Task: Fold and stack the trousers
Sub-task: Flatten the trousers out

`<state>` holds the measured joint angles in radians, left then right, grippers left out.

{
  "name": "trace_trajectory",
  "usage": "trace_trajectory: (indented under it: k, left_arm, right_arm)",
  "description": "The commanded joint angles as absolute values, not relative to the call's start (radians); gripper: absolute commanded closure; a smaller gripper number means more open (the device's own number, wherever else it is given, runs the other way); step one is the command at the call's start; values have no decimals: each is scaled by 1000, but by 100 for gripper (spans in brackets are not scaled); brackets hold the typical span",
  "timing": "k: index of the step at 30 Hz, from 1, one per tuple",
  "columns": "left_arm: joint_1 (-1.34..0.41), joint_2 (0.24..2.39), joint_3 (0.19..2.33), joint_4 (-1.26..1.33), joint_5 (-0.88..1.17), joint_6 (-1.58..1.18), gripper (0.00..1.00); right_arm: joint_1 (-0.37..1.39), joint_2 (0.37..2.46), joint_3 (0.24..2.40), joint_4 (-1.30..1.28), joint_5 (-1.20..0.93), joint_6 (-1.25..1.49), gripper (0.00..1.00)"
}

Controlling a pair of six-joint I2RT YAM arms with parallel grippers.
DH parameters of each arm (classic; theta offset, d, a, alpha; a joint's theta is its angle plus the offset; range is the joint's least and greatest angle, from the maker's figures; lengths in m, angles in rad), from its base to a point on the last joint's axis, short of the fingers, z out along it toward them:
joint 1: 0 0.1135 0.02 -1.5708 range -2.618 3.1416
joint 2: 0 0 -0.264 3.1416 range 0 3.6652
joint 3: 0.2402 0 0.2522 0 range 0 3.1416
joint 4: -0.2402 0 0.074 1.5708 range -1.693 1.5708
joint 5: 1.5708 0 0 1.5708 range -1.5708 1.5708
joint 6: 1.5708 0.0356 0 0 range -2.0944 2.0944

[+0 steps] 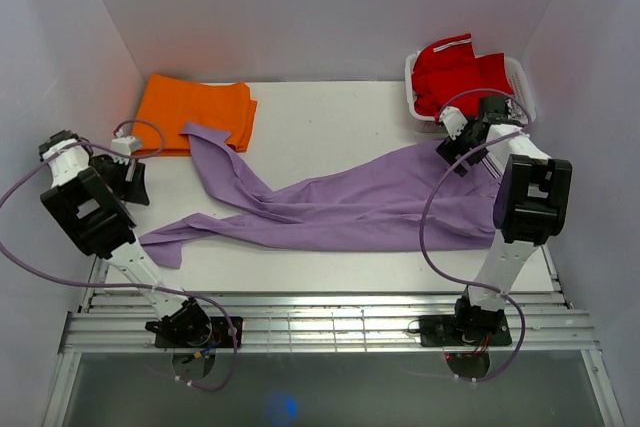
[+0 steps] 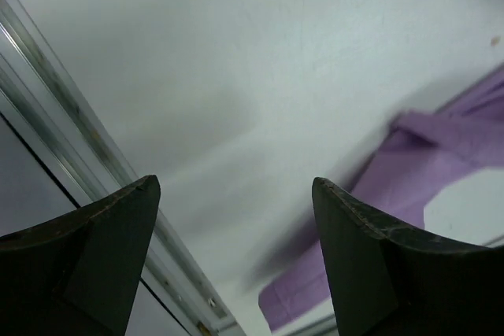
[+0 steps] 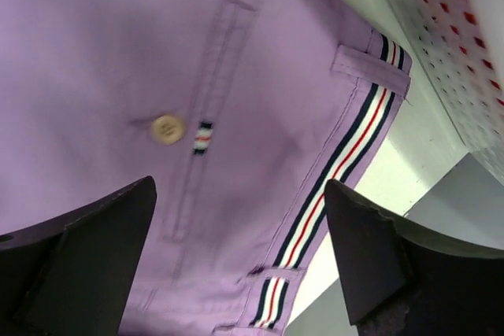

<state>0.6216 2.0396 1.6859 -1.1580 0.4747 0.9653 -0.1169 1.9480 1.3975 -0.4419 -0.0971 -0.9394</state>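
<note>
The lilac trousers lie spread flat across the table, waistband at the right and two legs running left. One leg ends near the orange garment, the other near the front left. My right gripper is open and hovers just above the waistband. The right wrist view shows the trousers with a back-pocket button and a striped waistband between the jaws. My left gripper is open and empty over bare table, left of a leg end.
An orange folded garment lies at the back left. A red garment sits in a white basket at the back right, close behind my right gripper. Metal rails run along the front edge.
</note>
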Motion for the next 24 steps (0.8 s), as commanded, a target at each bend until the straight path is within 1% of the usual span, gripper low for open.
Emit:
trace_trajectory:
  k: [1,2,3,4,5,6,7,8,10,11,14,20,22,23,24]
  left_arm:
    - [708,1899,1614,-1347,494,1179,11]
    - [728,1882,1603,-1367,506,1215,10]
    - [745,1870,1595,-1385,503,1247,10]
    - [771,1846,1576,-1402,496,1294,9]
    - [784,1833,1560,-1402,471,1322,9]
    - [805,1824,1545,-1401,459,1354,9]
    - [817,1816,1508,-1394,434,1412,9]
    - [818,1816,1508,-1394,420,1413,9]
    - [822,1819,1476,-1388,397,1448,11]
    - [822,1816,1462,-1382,391,1457,11]
    - [821,1787,1390,-1327,408,1505,12]
    - [733,1759,1266,-1223,446,1496,15]
    - [689,1750,1207,-1177,419,1473,26]
    - [675,1743,1191,-1154,410,1467,33]
    - [657,1724,1177,-1103,403,1450,48]
  right_arm:
    - [-115,1774,1462,-621,-220,-961,5]
    - [-118,1737,1456,-653,-233,-994,2]
    - [-120,1667,1448,-685,-247,-1081,1]
    - [-126,1637,1433,-777,-268,-1130,4]
    - [-129,1576,1419,-819,-273,-1178,5]
    - [-132,1545,1404,-862,-276,-1274,5]
    - [-136,1490,1357,-970,-262,-1363,5]
    - [-137,1467,1329,-971,-262,-1364,5]
    - [-138,1424,1269,-1053,-223,-1478,3]
    - [-140,1392,1208,-1074,-206,-1503,3]
    - [-141,1359,1119,-1123,-179,-1551,2]
    - [-140,1373,1003,-1111,-169,-1559,2]
    - [-140,1373,942,-1051,-138,-1560,0]
    - [-140,1371,922,-1026,-124,-1571,5]
    - [-140,1371,882,-978,-97,-1578,9]
